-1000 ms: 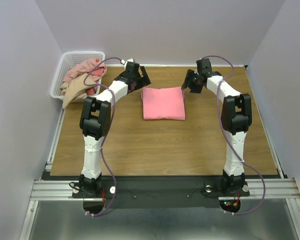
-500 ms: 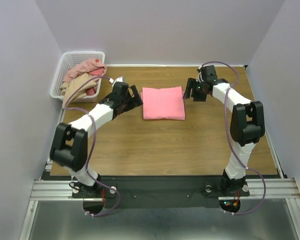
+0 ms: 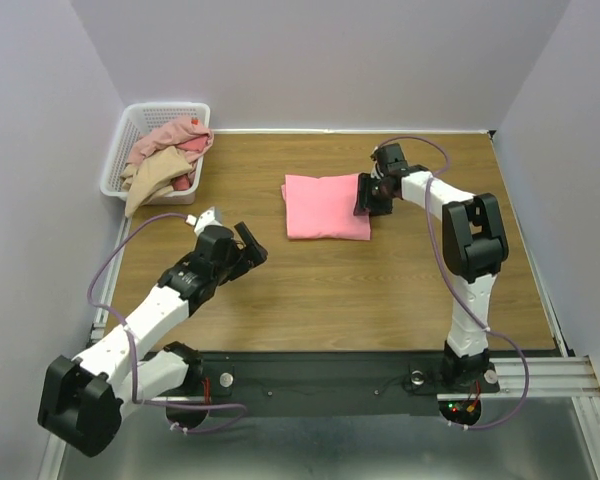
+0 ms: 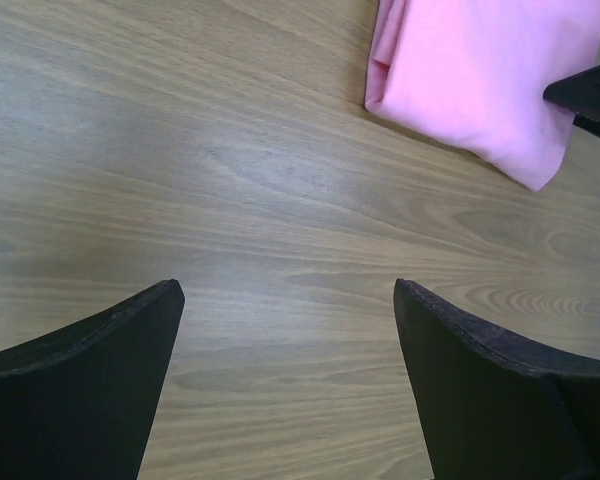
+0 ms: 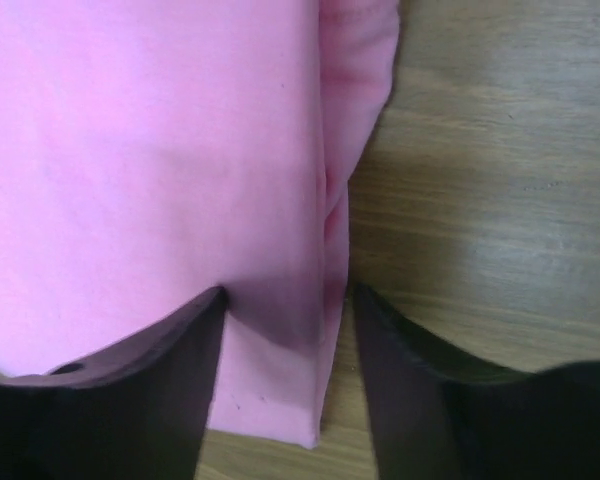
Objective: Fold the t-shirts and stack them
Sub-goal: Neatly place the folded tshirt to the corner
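A bright salmon-pink t-shirt lies folded in a flat rectangle at the middle back of the table. My right gripper is low at its right edge. In the right wrist view the gripper is open, one finger over the pink t-shirt and the other over bare wood, so the jaws straddle the folded edge. My left gripper is open and empty over bare wood, near-left of the shirt. The left wrist view shows its gripper well short of the shirt's corner.
A white lattice basket stands at the back left corner, holding a rose shirt and a tan shirt that hangs over its rim. The right gripper's dark tip shows in the left wrist view.
My left arm has pulled back from the shirt's left edge to the near left. My right gripper has come down and in onto the shirt's right edge.
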Controlling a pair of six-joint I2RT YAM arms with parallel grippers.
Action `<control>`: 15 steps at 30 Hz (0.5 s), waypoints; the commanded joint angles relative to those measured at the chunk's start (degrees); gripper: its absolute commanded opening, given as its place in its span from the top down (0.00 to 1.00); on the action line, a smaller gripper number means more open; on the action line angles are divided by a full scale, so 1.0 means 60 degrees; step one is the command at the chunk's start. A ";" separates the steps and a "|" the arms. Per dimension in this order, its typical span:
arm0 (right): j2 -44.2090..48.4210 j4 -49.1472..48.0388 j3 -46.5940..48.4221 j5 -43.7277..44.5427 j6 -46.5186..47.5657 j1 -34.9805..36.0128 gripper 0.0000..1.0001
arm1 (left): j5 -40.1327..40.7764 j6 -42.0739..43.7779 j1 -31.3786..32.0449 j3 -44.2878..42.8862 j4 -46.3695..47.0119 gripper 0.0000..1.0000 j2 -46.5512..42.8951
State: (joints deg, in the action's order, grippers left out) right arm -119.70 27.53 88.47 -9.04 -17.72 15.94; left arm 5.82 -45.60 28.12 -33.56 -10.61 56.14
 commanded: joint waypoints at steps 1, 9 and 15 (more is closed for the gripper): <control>-0.0337 -0.0135 0.0270 0.0641 -0.0167 0.0009 0.47 | 0.0494 -0.0339 0.0001 0.0129 -0.0487 0.01 -0.0771; -0.0806 -0.0150 0.0519 0.0613 -0.0139 0.0009 0.93 | 0.0801 -0.0383 0.0001 -0.0002 -0.0765 0.01 -0.0963; -0.0968 -0.0106 0.1324 0.2222 0.0212 -0.0123 1.00 | 0.0962 -0.0280 -0.0014 -0.0236 -0.0678 0.01 -0.0393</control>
State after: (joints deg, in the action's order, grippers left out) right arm -123.70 27.03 93.34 -4.47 -18.74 15.77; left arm 9.34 -47.51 28.12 -33.43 -14.61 52.14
